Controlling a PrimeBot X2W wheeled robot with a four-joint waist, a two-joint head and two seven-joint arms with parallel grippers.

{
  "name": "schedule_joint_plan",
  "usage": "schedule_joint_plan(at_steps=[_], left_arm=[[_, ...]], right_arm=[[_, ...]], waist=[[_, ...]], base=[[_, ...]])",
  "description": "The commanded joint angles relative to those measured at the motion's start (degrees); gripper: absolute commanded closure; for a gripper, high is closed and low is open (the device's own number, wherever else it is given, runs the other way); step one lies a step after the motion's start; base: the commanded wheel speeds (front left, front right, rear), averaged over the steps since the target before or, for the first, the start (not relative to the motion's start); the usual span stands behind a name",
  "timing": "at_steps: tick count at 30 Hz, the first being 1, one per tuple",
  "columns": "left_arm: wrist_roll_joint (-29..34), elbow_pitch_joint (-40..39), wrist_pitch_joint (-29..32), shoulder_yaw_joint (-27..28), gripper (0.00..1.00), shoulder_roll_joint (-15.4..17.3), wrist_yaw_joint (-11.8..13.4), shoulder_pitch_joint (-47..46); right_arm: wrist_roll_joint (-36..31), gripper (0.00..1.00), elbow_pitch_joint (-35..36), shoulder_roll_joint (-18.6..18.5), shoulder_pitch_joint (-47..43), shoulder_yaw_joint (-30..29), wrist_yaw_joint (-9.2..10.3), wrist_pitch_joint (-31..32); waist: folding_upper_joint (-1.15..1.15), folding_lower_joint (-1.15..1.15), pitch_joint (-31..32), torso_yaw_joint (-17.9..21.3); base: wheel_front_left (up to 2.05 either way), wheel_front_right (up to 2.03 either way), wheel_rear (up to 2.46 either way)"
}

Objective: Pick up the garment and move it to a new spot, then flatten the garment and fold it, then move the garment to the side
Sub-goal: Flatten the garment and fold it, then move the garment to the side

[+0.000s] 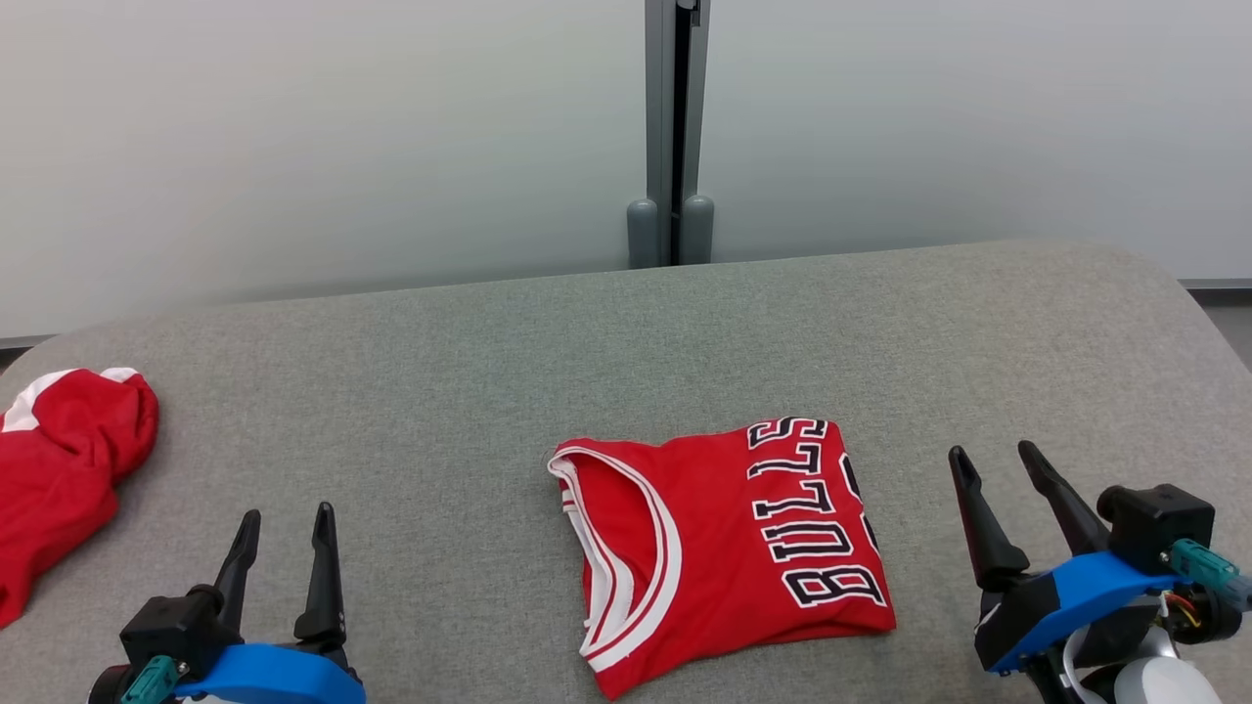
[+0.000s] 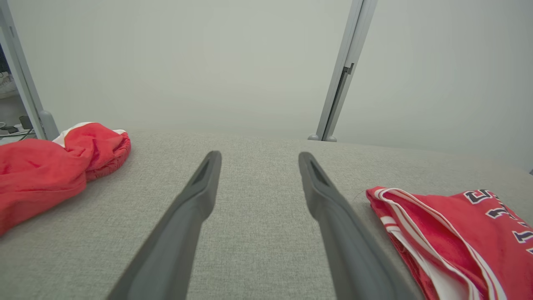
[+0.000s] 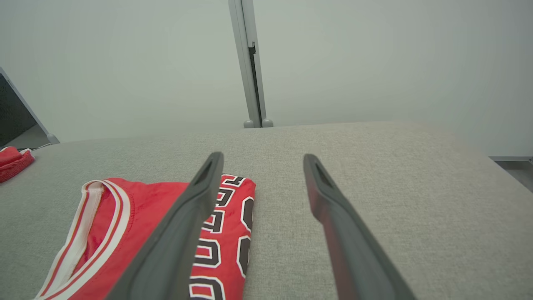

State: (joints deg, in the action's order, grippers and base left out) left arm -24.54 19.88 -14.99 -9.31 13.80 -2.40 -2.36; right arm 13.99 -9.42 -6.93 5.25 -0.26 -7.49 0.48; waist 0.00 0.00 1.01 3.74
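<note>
Jersey [image 1: 724, 548], neckline leftward, perhaps longest crosswise

Lab or office, frosted partitions [image 1: 293, 147], padded table [image 1: 469, 352]

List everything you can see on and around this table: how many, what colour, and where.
folded jersey: one, red, white trim, dark BULLS lettering, middle of table near the front
crumpled garment: one, red with some white, table's far left
table top: one, grey fabric
post: one, grey, upright behind the table
wall panels: two, pale, either side of the post
left pincer: one, dark fingers, blue mount, lower left, open, empty
right pincer: one, same colours, lower right, open, empty
</note>
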Motion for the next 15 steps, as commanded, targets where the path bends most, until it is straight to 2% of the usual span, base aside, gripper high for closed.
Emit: schedule_joint_plan(at_steps=[1,15], left_arm=[[0.2,0.2,-0.2,0.1,0.0,-0.2,-0.2,-0.3],[0.3,0.6,-0.2,0.7,0.0,-0.3,-0.6,-0.7]], right_arm=[[0.3,0.0,-0.2,0.1,0.6,0.0,-0.01,0.2],[1.1,0.0,-1.4,0.6,0.7,0.3,-0.01,0.5]], waist=[[0.0,0.0,0.0,-0.1],[0.0,0.0,-0.4,0.1]], base=[[0.0,0.0,0.0],[0.0,0.0,0.0]])
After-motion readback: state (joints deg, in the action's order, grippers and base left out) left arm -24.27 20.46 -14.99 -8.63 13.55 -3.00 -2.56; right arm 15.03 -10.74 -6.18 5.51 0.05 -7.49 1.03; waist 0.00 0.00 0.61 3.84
